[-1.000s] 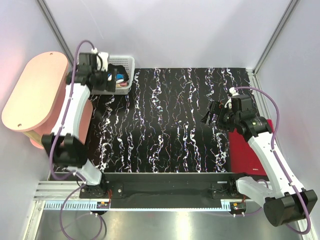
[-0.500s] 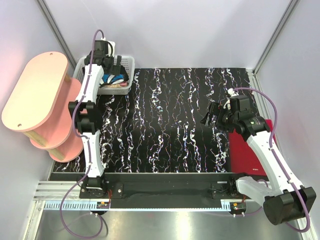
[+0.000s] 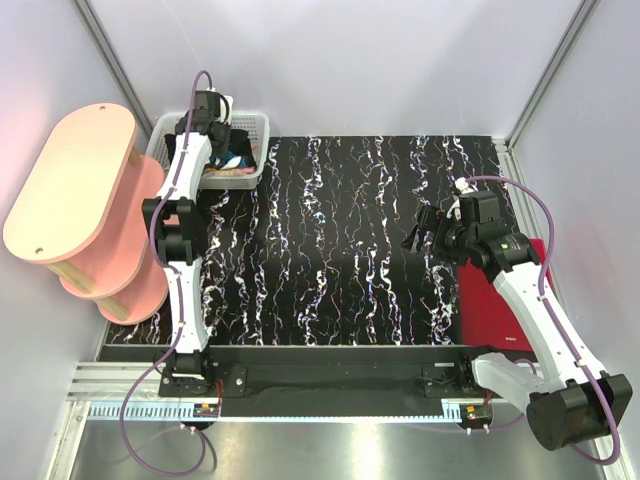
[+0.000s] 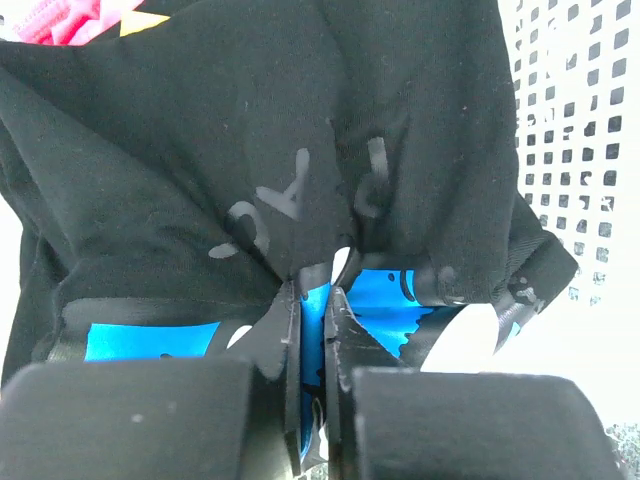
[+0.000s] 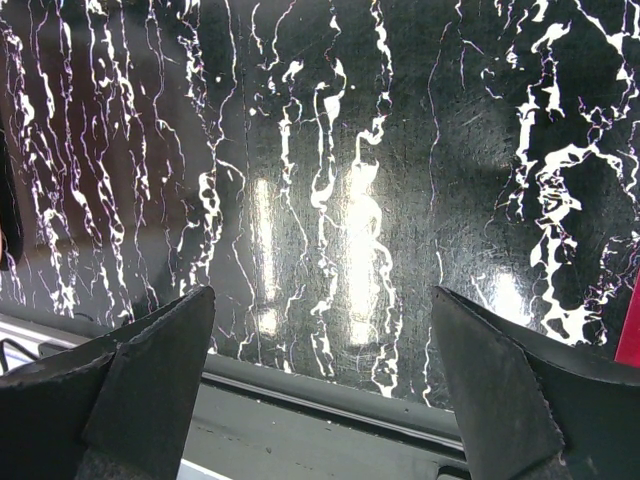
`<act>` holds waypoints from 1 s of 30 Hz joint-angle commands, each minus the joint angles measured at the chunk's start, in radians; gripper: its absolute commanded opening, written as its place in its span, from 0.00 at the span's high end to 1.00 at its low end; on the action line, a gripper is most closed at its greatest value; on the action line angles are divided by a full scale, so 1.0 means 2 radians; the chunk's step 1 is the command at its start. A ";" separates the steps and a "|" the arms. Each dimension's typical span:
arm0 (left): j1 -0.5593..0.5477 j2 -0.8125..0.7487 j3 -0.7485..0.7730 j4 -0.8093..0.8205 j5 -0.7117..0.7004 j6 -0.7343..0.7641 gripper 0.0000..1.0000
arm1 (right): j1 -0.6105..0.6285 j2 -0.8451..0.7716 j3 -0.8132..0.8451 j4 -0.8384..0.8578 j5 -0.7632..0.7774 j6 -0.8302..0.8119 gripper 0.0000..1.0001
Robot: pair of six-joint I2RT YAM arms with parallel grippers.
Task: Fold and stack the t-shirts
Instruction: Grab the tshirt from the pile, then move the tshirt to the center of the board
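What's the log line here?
left gripper: shut on black printed cloth t-shirt in white mesh basket | right gripper: open over black marbled surface | dark red t-shirt: right edge

- The black tabletop with white marbled streaks (image 3: 330,230) is a wide rectangle running from the near rail to the far wall. In the right wrist view, the glossy surface (image 5: 330,150) reflects pale patches of light.
- A white plastic mesh basket (image 3: 265,140) sits at the far left corner of the tabletop. Its grid wall (image 4: 575,120) shows in the left wrist view.
- A dark red cloth t-shirt (image 3: 490,300) lies flat as a folded rectangle along the right edge, towards the near side and well apart from the basket. A sliver of its red edge (image 5: 632,330) shows in the right wrist view.
- A black base strip (image 3: 330,365) runs along the near edge of the tabletop.
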 commanded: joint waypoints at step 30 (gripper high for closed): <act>-0.292 -0.466 -0.151 -0.004 0.110 -0.007 1.00 | 0.003 -0.105 0.008 -0.004 0.008 0.019 0.14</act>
